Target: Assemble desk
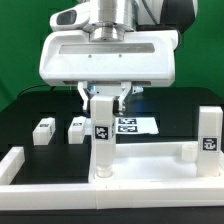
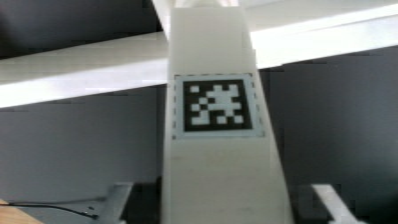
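Note:
The desk's white tabletop panel lies flat at the front of the black table. One leg stands upright on its corner near the exterior view's middle, tag facing the camera. My gripper comes down at a tilt onto this leg's top end and is shut on it, one finger on each side. The wrist view looks down the same leg, with my gripper straddling it and a fingertip showing beside it. A second leg stands upright on the panel's corner at the exterior view's right.
Two loose leg blocks lie on the table behind the panel, toward the exterior view's left. The marker board lies behind the held leg. A white border rail runs along the left and front edges.

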### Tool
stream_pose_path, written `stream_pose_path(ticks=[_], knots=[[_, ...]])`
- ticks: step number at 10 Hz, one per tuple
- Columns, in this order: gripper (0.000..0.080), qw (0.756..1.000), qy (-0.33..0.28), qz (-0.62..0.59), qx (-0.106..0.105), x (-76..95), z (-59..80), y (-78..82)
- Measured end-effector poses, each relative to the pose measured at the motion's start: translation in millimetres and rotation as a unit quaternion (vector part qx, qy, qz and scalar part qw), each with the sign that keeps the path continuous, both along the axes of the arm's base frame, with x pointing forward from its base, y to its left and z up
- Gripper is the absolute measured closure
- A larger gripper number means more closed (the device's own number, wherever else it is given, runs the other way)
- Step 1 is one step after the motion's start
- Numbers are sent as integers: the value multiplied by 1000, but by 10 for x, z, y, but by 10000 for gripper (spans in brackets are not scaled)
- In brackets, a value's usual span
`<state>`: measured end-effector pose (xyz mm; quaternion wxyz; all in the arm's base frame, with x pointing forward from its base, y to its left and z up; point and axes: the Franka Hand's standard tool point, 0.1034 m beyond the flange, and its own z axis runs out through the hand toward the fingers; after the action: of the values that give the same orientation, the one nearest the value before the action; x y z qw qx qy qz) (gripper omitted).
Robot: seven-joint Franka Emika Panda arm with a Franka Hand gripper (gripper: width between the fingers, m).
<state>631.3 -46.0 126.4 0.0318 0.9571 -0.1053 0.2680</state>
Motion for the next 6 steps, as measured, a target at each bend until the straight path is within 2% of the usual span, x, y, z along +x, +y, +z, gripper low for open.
stream_pose_path(ticks=[3,6], knots=[[511,1000,2,1,-1,-12,-38,14],[511,1000,-17,4,-13,-34,-90,21]])
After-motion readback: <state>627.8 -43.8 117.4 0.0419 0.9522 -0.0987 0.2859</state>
